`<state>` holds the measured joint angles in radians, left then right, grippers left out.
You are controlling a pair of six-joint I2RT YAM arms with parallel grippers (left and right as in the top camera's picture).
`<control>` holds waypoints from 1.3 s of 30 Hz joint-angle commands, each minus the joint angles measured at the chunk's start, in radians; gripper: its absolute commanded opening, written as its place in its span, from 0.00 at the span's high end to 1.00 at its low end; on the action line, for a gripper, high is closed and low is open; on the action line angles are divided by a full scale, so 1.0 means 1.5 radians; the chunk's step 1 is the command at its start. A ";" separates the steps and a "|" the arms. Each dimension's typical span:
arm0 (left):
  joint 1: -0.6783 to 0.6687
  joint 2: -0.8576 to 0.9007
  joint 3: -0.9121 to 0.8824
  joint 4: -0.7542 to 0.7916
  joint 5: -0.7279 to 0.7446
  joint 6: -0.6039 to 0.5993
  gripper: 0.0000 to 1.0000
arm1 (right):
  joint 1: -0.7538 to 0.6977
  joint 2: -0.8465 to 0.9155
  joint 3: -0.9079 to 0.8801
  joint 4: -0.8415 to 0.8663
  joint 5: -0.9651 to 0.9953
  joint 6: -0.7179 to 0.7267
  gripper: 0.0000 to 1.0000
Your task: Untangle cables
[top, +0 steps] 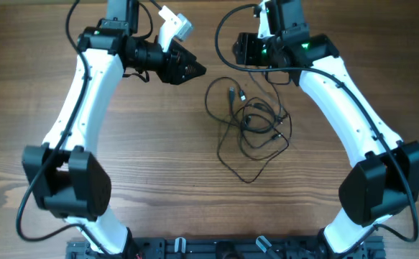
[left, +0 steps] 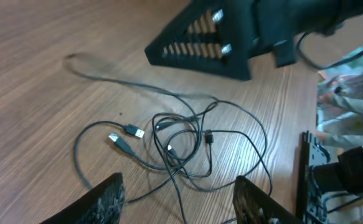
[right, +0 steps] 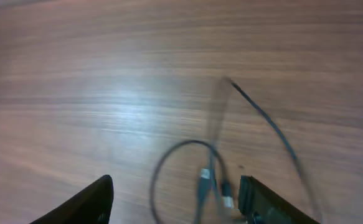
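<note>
Left gripper (left: 178, 183): black fingers spread, nothing pinched; hangs at upper centre-left of the overhead frame, aimed at the tangle.
Right gripper (right: 175, 182): fingers wide apart, no strand seen clamped; sits at upper centre-right of the overhead frame, just above the tangle's top edge.
Cables (top: 252, 126): thin black flexible wires in loose overlapping loops, lying flat on the brown wood-grain tabletop (top: 159, 144), centre of the overhead frame, slightly right, below both grippers.
Plug ends: two small silver-tipped plugs (left: 128, 137) lie side by side at the left of the heap in the left wrist view; a smaller dark plug (left: 209, 137) sits inside the crossings.
Risk 1: pulling one loop outward may cinch the central crossings into a knot, since several strands overlap there.
Risk 2: a plug could snag in a loop when dragged through.
Risk 3: a closing grip may catch two strands at once, so they are not separated.
Risk 4: right wrist view is motion-blurred; strand position there is uncertain.
Writing: no brand, label or text readable in any view.
</note>
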<state>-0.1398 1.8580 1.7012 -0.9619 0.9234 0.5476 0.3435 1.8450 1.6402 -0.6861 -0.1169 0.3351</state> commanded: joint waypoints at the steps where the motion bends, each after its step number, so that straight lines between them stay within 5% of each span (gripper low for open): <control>1: 0.003 -0.033 0.009 -0.003 -0.024 -0.022 0.42 | 0.004 0.000 0.011 -0.028 0.122 0.019 0.32; 10: 0.003 -0.051 0.009 -0.018 -0.068 -0.022 0.42 | 0.003 0.000 0.011 -0.107 0.174 0.047 0.31; 27: 0.003 -0.095 0.009 -0.018 -0.121 -0.027 0.41 | 0.005 0.000 -0.027 -0.331 0.263 0.290 0.32; 39: 0.009 -0.107 0.009 -0.020 -0.122 -0.026 0.42 | 0.047 -0.001 -0.182 -0.303 0.291 0.322 0.32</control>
<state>-0.1383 1.7405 1.7012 -0.9890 0.7444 0.5171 0.3790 1.8450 1.4384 -1.1667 0.2821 0.7895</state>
